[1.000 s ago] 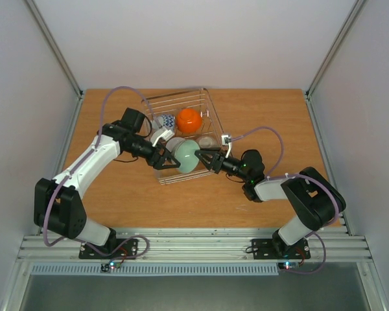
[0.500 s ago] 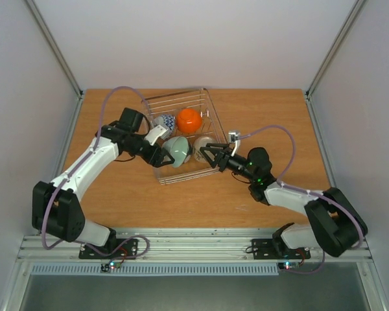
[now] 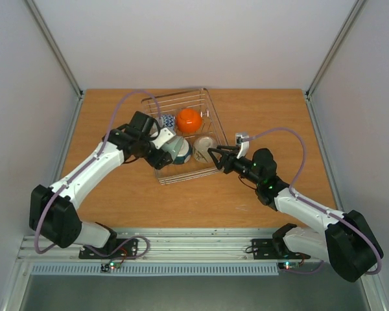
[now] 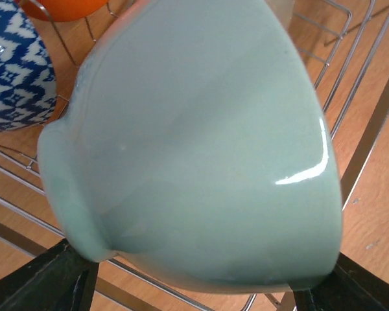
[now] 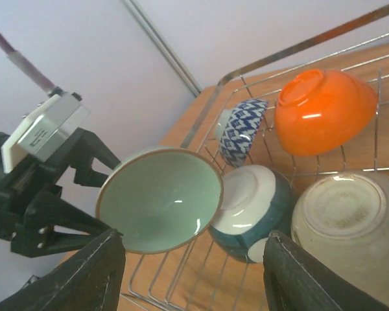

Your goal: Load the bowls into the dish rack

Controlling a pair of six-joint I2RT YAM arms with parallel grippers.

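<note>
Left gripper [image 3: 167, 149] – holds pale green bowl [image 5: 162, 197] over dish rack [image 3: 176, 96] | right gripper [image 3: 215, 155] – spread

The orange bowl [image 5: 324, 110], blue-patterned bowl [image 5: 241, 129], teal-banded bowl [image 5: 253, 210] and beige bowl [image 5: 347, 217] are lying upended in the dish rack [image 5: 298, 49]. The pale green bowl [image 5: 159, 197] is tilting on edge just beside the teal-banded bowl.

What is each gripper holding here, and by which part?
Left gripper clamps the pale green round bowl across its outer wall; right gripper is open and empty.
</note>
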